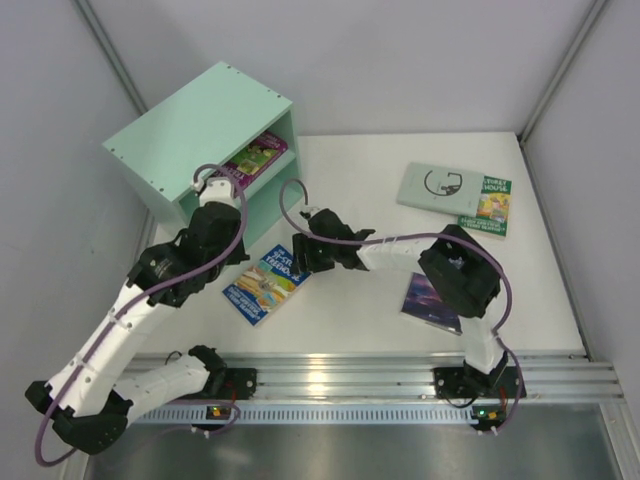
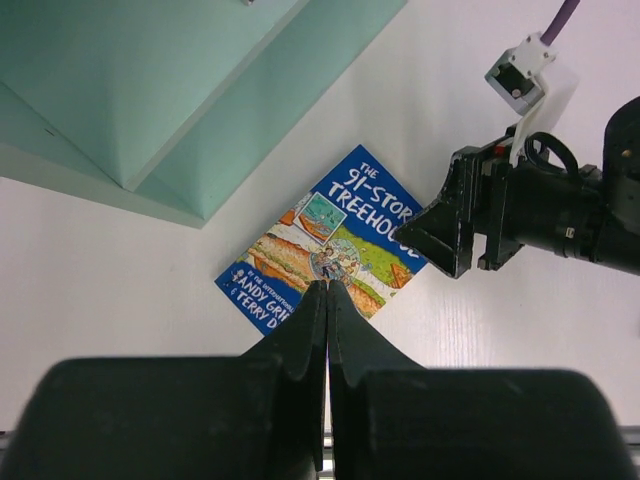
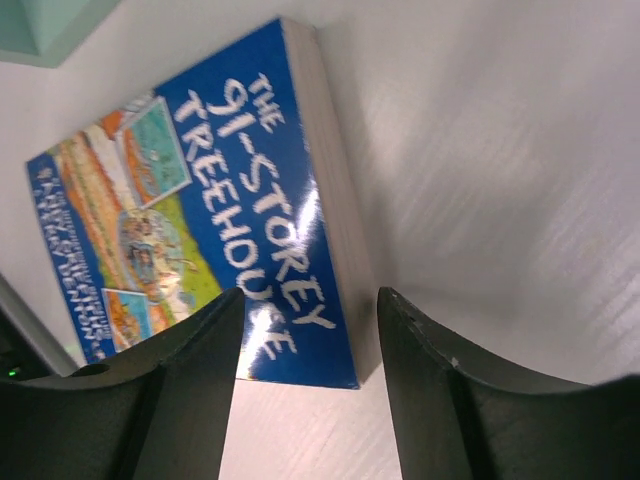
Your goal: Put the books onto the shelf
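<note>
- Your left gripper (image 2: 327, 292) has its fingers pressed together with nothing between them. It hangs above the author-name end of the blue-yellow book (image 2: 325, 245).
- That book lies flat and cover up on the white table (image 1: 380, 160). It sits in front of the shelf (image 1: 195, 130), toward the near edge and at a slant to it.
- Your right gripper (image 3: 310, 298) is spread, with one finger on each side of the book's title-end corner. From the wrist view you cannot tell whether either finger touches the book.
- The shelf stands at the table's far left corner, its open side facing the middle of the table.
- The magenta-green book (image 1: 255, 155) lies flat in the shelf's upper compartment, on the dividing board.
- The green book with the yellow picture (image 1: 487, 208) lies flat near the far right corner. A pale green cover (image 1: 438, 186) lies right against it on the side toward the shelf.
- The dark galaxy book (image 1: 428, 300) lies toward the near right corner, partly under your right arm.
</note>
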